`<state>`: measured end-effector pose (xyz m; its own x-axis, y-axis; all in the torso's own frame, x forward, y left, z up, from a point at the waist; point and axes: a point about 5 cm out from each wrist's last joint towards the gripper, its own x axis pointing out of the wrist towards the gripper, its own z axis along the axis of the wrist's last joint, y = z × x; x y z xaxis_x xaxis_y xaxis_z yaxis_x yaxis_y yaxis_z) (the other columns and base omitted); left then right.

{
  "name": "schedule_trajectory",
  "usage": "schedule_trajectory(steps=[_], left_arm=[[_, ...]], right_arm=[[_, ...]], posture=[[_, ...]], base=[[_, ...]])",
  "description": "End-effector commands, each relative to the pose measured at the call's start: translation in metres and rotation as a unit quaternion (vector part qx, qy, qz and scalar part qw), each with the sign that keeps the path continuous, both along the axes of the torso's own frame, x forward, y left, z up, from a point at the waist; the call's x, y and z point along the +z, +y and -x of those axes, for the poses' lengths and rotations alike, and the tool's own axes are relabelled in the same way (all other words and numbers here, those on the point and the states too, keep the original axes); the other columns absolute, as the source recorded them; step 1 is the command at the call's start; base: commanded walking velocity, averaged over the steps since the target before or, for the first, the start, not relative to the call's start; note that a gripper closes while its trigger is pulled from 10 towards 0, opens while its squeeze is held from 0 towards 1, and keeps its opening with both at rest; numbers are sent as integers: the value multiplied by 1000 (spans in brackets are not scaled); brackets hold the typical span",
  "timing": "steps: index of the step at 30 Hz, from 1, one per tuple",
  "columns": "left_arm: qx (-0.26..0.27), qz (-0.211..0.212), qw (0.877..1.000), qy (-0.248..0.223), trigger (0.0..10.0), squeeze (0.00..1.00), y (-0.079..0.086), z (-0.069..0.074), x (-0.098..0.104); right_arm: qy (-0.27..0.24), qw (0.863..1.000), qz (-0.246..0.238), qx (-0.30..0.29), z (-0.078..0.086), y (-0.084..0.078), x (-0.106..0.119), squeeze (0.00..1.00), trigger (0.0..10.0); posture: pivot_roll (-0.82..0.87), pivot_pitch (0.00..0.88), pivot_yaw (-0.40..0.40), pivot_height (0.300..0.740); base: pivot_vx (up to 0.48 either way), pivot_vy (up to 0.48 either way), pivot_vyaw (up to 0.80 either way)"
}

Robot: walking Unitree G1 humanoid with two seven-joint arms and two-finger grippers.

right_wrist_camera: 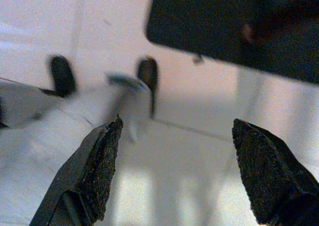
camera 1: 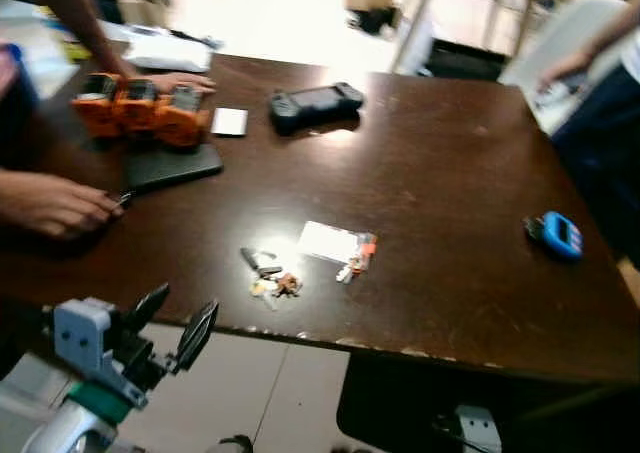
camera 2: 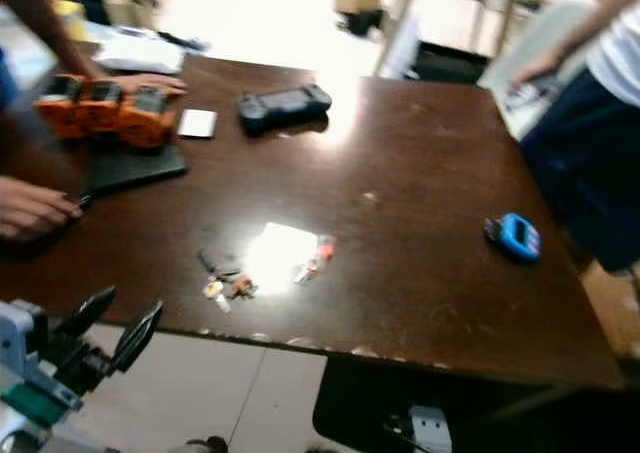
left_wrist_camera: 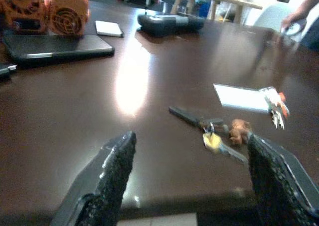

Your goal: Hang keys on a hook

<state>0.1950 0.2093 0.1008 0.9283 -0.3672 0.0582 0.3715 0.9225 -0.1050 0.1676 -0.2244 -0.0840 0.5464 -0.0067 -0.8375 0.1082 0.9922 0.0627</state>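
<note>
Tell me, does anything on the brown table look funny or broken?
The table's near edge has pale chips where the dark finish has worn off. The keys lie loose close to that edge, just ahead of the open left claw. Nothing looks spilled.

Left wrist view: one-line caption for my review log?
Open left gripper at the dark table's edge, facing the keys.

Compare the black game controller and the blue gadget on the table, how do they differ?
The controller is black, long and flat; the blue gadget is bright blue, smaller and stubbier. The controller lies toward the table's far side, near its middle; the gadget lies by the right edge. Both rest flat on the dark tabletop, untouched, apart from other items.
</note>
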Motion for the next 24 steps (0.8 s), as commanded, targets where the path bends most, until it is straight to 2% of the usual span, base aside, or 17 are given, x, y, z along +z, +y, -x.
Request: schedule_trajectory(steps=[1, 15, 22, 24], left_arm=[[-8, -7, 1000, 6, 10000, 0, -3, 0, -1], [-26, -11, 1000, 10, 10000, 0, -9, -5, -2], [-33, -25, 999, 7, 10000, 0, -16, -8, -2], [-35, -34, 999, 11, 10000, 0, -25, -13, -2]], right_arm=[[15, 1000, 0, -2, 9, 0, -4, 0, 10000], [15, 1000, -2, 2, 9, 3, -5, 0, 10000], [16, 1000, -2, 3, 10, 3, -5, 0, 10000], [17, 1000, -2, 4, 10, 2, -5, 0, 10000]], posture=[[203, 76, 16, 740], [200, 78, 15, 740], [200, 87, 15, 740], [198, 93, 17, 740]], base=[[0, 0, 0], [-292, 0, 0], [0, 0, 0], [0, 0, 0]])
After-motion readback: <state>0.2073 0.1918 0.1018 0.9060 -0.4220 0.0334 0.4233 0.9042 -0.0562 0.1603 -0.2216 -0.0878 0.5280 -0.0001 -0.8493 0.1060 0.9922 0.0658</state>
